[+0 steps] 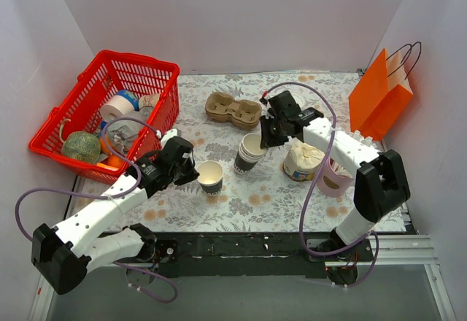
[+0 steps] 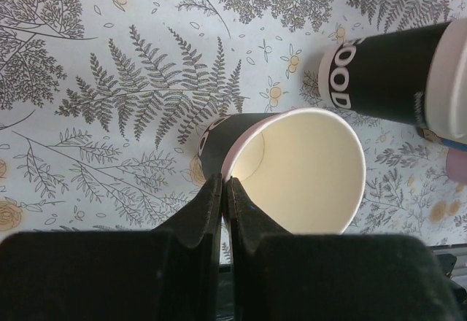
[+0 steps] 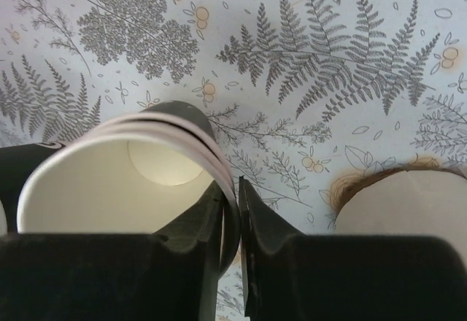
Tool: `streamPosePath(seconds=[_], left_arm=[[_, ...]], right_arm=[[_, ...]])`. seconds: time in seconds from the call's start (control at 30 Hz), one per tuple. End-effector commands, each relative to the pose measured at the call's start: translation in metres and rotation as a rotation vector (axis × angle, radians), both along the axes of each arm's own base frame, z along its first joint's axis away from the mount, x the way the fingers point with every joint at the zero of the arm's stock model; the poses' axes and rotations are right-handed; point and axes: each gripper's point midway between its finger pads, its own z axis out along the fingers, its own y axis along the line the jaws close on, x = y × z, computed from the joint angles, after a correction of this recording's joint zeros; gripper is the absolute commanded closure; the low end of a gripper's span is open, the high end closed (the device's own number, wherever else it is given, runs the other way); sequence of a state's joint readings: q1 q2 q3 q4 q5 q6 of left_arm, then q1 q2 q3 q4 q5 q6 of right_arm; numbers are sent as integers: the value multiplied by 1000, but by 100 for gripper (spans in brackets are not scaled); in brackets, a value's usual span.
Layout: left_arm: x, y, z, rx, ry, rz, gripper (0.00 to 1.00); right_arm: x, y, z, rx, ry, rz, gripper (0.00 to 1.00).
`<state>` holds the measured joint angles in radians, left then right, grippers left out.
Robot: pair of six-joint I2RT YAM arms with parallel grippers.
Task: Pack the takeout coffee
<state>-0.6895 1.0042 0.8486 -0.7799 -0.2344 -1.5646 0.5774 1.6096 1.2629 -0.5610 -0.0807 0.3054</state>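
Right claw (image 3: 232, 190) pinches the rim of the stacked cups (image 1: 250, 152); left claw (image 2: 223, 184) pinches the rim of a single open cup (image 1: 210, 176) at the stack's 8 o'clock. You find no lidded coffee in any view; both mouths face up, cardboard tray (image 1: 233, 109) at 12 o'clock.

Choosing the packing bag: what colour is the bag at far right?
Orange bag, clearest in top external view.

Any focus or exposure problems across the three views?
Top external: even soft light, faint shadows, sharp throughout. Left wrist: fern-print tablecloth crisp, left gripper black and soft-edged, inside of the lidless cream-and-dark paper cup bright, not blown out. Right wrist: right gripper underexposed, near rim of the stacked paper cups slightly blurred.
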Motion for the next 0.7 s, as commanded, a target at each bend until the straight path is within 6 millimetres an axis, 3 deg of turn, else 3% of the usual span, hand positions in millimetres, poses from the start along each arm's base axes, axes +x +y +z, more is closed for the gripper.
streamPosePath(seconds=[0.0,0.17,0.27,0.33,0.4,0.43,0.47,0.53,0.57,0.6,0.67], left_arm=[[6,-12,-3,-52,-17,0,100],[10,-13,-14,-44,-11,11,99],[8,-14,-25,-35,9,-2,98],[9,-13,-30,-18,23,3,98],[8,-13,-31,-12,28,3,98],[8,-12,-32,-10,29,2,97],[8,-13,-31,-12,27,-3,96],[8,-14,-30,-17,24,-6,92],[8,-14,-29,-21,22,-11,84],[8,-15,-27,-24,21,-14,82],[9,-15,-23,-22,15,-18,74]], right_arm=[[20,6,22,5,-64,0,83],[36,1,25,-44,-79,-29,89],[57,-6,34,-64,-124,-68,89],[71,-18,29,-109,-124,-110,90],[90,-24,41,-124,-156,-140,91],[100,-31,35,-143,-141,-164,91],[112,-29,48,-125,-165,-173,91],[129,-36,45,-138,-166,-196,91],[136,-38,44,-139,-169,-206,91],[147,-38,55,-122,-192,-216,91],[160,-45,42,-124,-158,-234,92]])
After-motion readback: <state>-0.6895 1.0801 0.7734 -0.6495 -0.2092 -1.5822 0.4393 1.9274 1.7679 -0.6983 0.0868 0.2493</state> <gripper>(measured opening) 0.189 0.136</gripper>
